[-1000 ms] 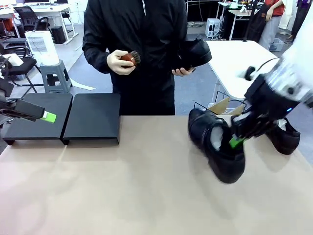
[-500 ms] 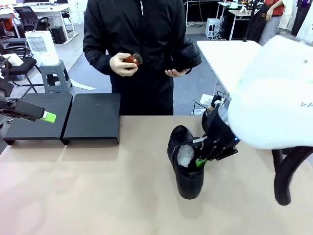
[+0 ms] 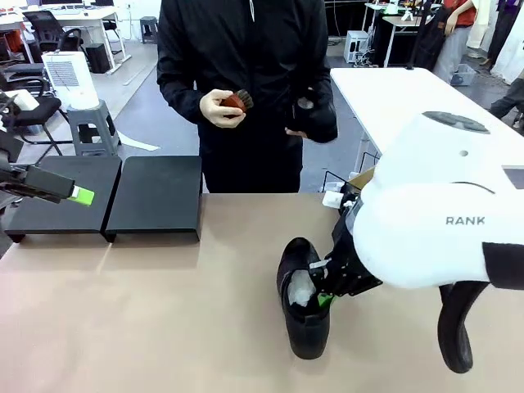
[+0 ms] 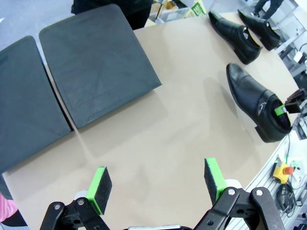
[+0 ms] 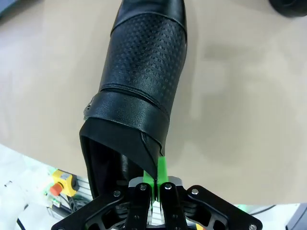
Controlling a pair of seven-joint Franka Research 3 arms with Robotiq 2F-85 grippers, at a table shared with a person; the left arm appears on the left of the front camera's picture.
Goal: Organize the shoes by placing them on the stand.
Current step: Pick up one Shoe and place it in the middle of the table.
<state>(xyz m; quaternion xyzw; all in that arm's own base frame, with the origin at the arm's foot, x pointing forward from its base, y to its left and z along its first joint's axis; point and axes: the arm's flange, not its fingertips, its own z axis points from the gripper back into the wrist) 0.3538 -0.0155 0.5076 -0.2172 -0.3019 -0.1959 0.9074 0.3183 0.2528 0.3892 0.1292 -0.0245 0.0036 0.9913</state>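
Shoes: one glossy black leather dress shoe [image 3: 306,327], white paper stuffed inside, is pinched at its rear collar by the right gripper [image 3: 324,300], whose jaws are clamped tight on the leather. It sits near the middle of the beige tabletop [image 3: 164,311], well apart from the low matte-black two-section stand [image 3: 155,201] at the far left; whether its sole touches the table cannot be told. The left gripper [image 3: 82,195] hangs by the stand's left section, jaws spread wide, holding nothing. Two more black shoes [image 4: 236,31] lie side by side farther along the table. A person's hands [image 3: 214,108] hold a fourth black shoe [image 3: 318,110] and a small reddish-brown brush [image 3: 237,101]
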